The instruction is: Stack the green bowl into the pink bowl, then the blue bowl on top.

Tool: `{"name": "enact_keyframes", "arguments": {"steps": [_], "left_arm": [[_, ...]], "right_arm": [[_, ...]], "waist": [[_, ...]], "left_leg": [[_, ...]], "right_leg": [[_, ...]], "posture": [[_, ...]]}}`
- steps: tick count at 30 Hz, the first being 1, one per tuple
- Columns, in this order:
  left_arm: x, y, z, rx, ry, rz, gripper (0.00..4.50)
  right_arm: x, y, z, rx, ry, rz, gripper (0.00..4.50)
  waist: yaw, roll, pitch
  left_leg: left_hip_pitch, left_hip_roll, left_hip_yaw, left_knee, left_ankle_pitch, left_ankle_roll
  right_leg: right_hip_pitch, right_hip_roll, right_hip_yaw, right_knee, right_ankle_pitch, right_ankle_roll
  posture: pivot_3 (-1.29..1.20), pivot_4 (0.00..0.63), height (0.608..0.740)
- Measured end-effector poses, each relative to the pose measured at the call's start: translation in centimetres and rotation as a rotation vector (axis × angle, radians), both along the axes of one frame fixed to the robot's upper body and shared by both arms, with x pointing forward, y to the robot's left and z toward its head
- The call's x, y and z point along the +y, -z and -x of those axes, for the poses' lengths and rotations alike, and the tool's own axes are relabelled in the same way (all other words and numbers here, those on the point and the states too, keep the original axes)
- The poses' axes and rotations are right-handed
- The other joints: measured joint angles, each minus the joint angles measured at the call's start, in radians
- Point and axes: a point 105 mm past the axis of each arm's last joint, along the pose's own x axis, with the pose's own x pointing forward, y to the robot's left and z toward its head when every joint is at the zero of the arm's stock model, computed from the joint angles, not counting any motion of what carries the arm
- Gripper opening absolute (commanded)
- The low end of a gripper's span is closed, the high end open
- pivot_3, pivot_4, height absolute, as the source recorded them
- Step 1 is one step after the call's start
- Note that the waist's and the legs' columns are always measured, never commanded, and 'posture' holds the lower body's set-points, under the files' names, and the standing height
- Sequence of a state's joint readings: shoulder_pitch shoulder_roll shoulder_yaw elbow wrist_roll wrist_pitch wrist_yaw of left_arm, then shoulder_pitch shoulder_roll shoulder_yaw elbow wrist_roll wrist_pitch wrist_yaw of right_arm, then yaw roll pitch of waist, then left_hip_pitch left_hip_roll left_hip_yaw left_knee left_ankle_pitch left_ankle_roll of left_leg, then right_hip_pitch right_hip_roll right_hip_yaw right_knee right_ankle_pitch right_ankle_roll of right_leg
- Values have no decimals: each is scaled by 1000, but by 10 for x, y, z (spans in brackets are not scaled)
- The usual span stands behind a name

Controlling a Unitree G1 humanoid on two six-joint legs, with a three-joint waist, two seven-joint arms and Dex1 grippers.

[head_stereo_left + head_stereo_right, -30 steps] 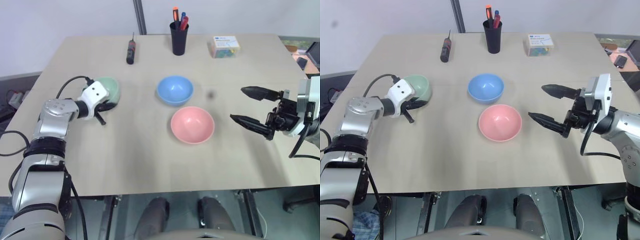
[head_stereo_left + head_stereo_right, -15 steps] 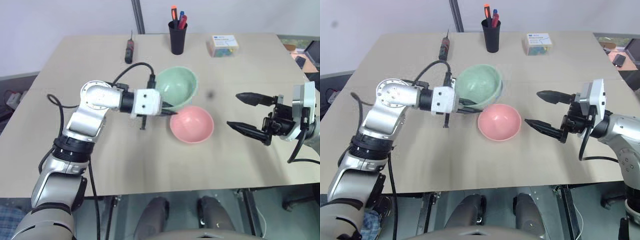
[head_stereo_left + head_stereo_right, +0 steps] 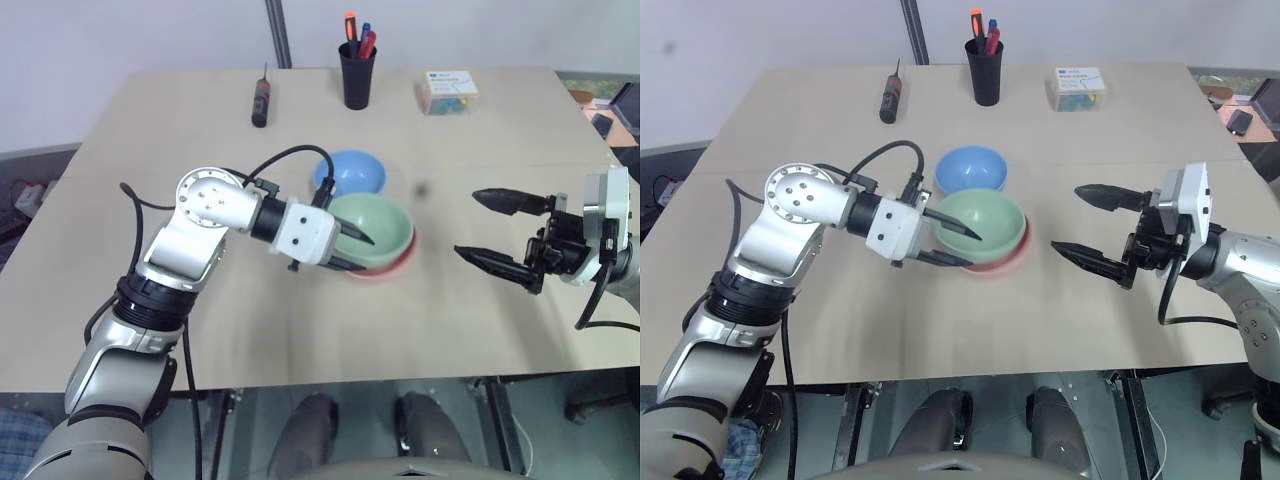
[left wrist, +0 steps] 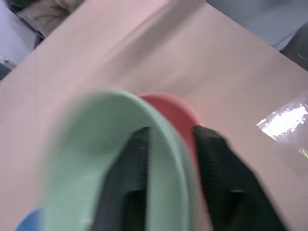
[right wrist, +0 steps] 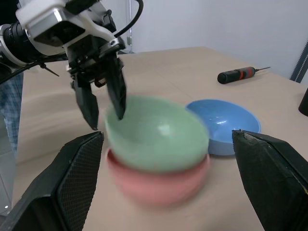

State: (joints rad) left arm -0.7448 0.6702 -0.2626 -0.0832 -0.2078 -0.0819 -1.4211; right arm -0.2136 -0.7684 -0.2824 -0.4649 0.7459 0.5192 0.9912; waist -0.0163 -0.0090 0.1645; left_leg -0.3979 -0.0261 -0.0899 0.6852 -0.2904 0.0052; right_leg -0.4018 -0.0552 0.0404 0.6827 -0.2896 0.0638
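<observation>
Our left gripper (image 3: 945, 245), arm bent inward, straddled the green bowl's (image 3: 980, 226) rim, jaws parted; it sat mouth-up in the pink bowl (image 3: 1010, 262). Our right gripper (image 3: 1092, 225) gaped wide, holding nothing.

You could see just a sliver of the salmon-pink plastic bowl (image 3: 398, 268) under the mint-green plastic bowl (image 3: 376, 226)—both smeared in the left wrist view, and the sky-blue plastic bowl (image 4: 30, 224) was cropped there.

Smooth plastic green bowl (image 3: 978, 224), pink bowl (image 3: 1006, 262), blue bowl (image 3: 972, 168), matt table (image 3: 940, 320)
</observation>
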Motion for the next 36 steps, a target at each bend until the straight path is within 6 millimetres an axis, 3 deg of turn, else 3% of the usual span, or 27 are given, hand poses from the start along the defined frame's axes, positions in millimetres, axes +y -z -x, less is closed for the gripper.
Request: {"name": "enact_keyframes", "arguments": {"steps": [3,7,12,16,24,32,36], "left_arm": [[-4,-6,1,-27,26,77,4251],[2,-1,1,17,9,122,4251],[20,-15,-11,84,-127,282,4251],[46,-19,-23,183,-269,481,4251],[94,-1,-20,360,-483,725,4251],[118,-5,-6,400,-560,871,4251],[130,-3,-1,409,-601,929,4251]], "right_arm": [[1,0,1,-2,-3,2,4500],[0,0,1,-2,-4,6,4500],[0,-1,1,-10,-3,8,4500],[1,2,-3,-12,6,19,4500],[11,-6,-29,-52,18,48,4500],[42,0,-50,-72,-52,123,4500],[69,0,-68,-110,-84,163,4500]], "waist": [[0,0,0],[-3,0,0],[-1,0,0],[-4,0,0],[-9,0,0],[-5,0,0],[-14,0,0]], "left_leg": [[0,0,0,0,0,0],[0,0,0,0,0,0],[1,0,0,1,0,0],[1,1,0,1,0,0],[2,1,1,1,0,0],[2,1,1,1,0,0],[2,1,1,0,0,-1]], "right_leg": [[0,0,0,0,0,0],[0,0,0,1,0,0],[0,0,0,2,0,0],[0,0,1,2,0,0],[-1,-1,2,4,0,0],[-1,-2,2,4,0,0],[-3,-1,2,5,0,0]], "posture": [[0,150,740],[0,150,740],[0,150,740],[0,150,740],[0,150,740],[0,150,740],[0,150,740]]}}
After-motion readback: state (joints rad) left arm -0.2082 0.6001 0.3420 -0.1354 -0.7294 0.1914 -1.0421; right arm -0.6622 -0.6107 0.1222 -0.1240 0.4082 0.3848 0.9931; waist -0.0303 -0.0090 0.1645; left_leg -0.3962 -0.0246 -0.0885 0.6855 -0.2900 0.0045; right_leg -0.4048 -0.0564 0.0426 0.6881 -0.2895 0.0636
